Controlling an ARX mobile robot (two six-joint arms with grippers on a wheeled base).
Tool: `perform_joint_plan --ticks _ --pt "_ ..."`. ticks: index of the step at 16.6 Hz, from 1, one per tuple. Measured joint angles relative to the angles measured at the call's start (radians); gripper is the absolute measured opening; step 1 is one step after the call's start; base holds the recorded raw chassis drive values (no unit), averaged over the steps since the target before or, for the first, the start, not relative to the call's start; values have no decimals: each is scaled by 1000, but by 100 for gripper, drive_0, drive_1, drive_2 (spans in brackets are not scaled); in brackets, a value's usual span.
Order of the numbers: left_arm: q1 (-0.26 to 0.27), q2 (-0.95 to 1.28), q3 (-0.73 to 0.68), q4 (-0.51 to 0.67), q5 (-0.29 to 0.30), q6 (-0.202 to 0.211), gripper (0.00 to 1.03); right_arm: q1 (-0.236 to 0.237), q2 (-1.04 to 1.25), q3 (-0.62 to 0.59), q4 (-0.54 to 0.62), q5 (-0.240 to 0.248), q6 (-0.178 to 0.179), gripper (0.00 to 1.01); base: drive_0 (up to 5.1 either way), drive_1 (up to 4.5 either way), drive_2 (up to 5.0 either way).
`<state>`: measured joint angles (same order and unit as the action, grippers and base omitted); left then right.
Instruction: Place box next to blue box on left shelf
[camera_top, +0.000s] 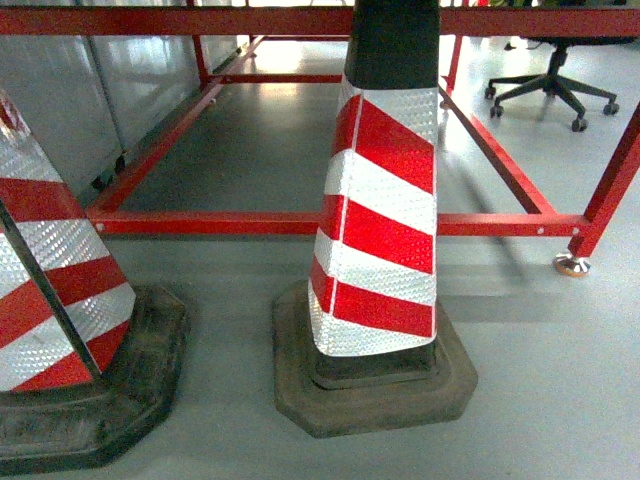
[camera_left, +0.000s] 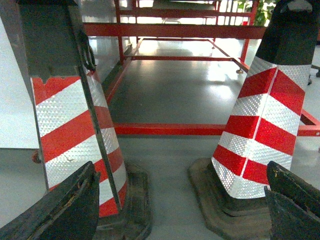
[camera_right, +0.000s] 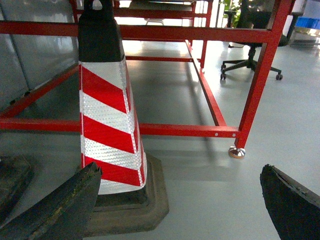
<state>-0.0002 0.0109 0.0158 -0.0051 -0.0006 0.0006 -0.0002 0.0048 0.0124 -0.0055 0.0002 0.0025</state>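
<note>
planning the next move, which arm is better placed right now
Neither: no box shows in any view. Left gripper and right gripper are both open, empty, low before the cones.

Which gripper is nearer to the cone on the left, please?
Left. The left gripper has the left cone close ahead on its left; the right gripper faces the other cone, with the left cone's base at its view's edge.
</note>
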Motion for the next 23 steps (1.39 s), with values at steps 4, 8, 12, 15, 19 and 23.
perform_joint_plan --ticks 4,8,12,15,19,23 --pt "0 0 0 0 0 0 98 0 0 0 0 0 0 98 0 0 0" --pt "0 0 0 0 0 0 98 0 0 0 0 0 0 98 0 0 0" --pt "0 0 0 -2 -1 0 98 0 0 0 -1 0 0 98 0 0 0" --pt "0 0 0 -2 0 0 98 0 0 0 0 0 0 98 0 0 0" --pt "0 0 0 -2 0 0 98 0 0 0 1 0 -2 98 0 0 0" --pt "0 0 0 -2 0 0 98 0 0 0 0 1 -1 98 0 0 0"
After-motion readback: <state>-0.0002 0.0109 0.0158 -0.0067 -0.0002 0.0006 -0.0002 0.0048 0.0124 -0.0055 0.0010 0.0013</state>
